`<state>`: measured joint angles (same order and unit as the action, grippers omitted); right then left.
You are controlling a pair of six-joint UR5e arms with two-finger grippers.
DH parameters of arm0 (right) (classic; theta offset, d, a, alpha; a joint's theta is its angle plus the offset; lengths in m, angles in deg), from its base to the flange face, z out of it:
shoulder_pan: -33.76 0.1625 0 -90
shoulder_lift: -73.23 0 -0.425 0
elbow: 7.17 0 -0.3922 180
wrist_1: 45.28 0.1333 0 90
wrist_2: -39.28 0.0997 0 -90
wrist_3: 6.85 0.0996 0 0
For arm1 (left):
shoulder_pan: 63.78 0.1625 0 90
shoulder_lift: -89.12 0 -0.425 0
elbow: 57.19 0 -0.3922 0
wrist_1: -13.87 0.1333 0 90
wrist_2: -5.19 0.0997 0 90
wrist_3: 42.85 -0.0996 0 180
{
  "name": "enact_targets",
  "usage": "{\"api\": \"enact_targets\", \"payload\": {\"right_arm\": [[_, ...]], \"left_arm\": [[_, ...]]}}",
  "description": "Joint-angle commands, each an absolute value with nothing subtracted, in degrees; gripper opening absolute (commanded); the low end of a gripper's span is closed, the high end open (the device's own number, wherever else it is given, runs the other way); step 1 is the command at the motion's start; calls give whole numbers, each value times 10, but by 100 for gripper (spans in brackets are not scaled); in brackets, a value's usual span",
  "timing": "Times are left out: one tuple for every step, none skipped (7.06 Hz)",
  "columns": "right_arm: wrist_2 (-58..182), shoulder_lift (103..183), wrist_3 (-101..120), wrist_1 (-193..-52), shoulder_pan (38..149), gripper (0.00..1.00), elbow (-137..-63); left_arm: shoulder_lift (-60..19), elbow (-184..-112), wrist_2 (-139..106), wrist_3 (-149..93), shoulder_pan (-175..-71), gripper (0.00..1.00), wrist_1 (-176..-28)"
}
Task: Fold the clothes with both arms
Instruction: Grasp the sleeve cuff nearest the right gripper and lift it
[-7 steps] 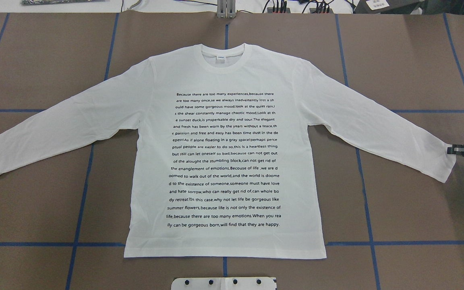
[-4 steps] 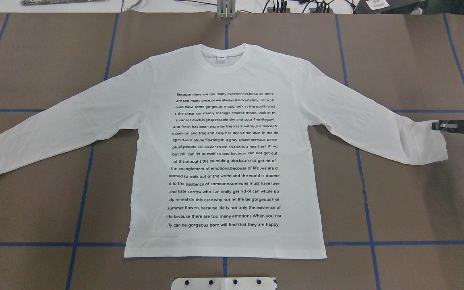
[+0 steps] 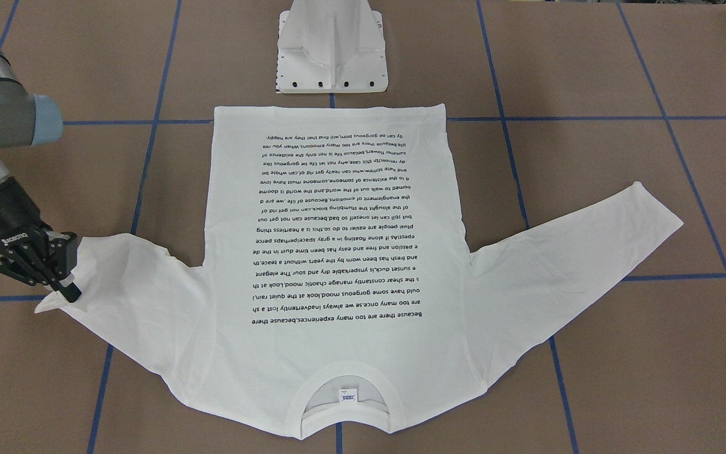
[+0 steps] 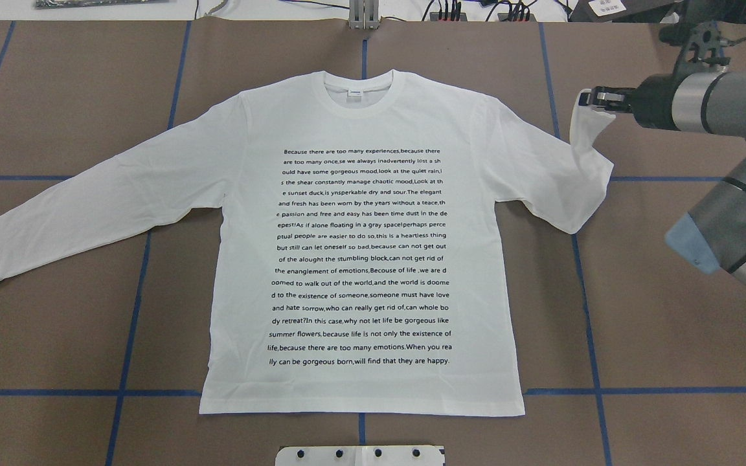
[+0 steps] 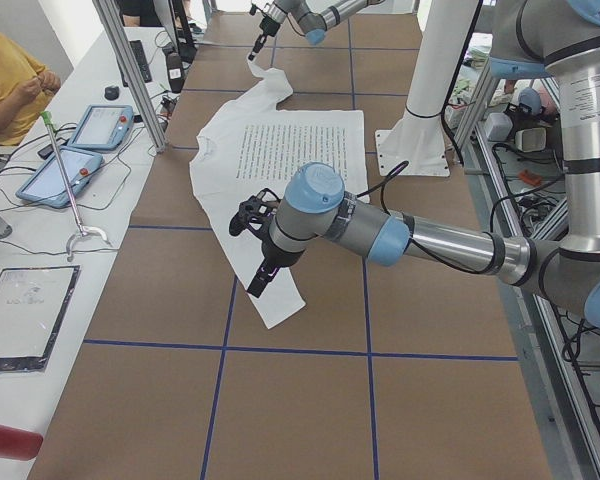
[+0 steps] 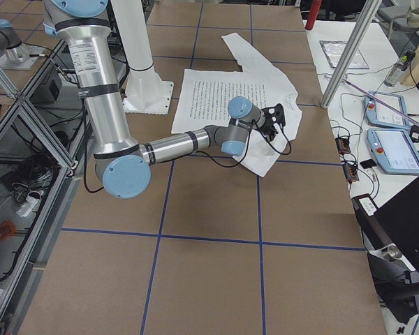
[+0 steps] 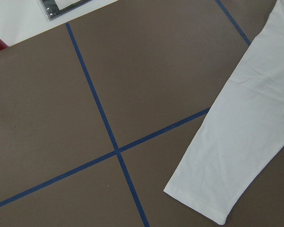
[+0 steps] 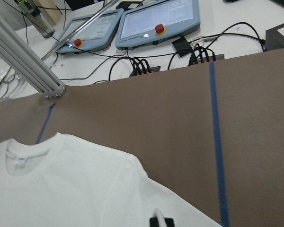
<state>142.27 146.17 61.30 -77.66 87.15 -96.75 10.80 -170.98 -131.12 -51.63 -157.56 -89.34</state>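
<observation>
Cuff (image 4: 583, 122) of T-shirt (image 4: 243, 194) carried inward by right gripper (image 4: 585, 99); sleeve (image 4: 541, 168) doubled.

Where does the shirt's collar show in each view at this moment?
Front-facing: collar at bottom centre.
Overhead: collar at top centre.
Exterior left: collar upper left of centre.
Exterior right: collar upper right of centre.
Left wrist: not in it.
Right wrist: collar at lower left.
Shared landmark: the printed text block, next to the collar in all four exterior views.

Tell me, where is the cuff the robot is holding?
Overhead view, upper right: the cuff hangs pinched in the right hand, above the table, beside the shirt's shoulder.
</observation>
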Motion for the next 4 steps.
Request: {"api": "enact_targets", "payload": {"right_arm": [[1213, 1330, 705, -940, 759, 0, -975], [1124, 1265, 748, -1045, 721, 0, -973], [1072, 1220, 784, -1096, 696, 0, -969], [1022, 1170, 816, -1149, 676, 0, -954]], "left_arm": [[108, -1707, -1311, -516, -1576, 100, -893], [108, -1706, -1311, -516, -1576, 100, -892], [108, -1704, -1312, -516, -1576, 100, -891], [109, -1702, -1322, -515, -1576, 100, -891]]}}
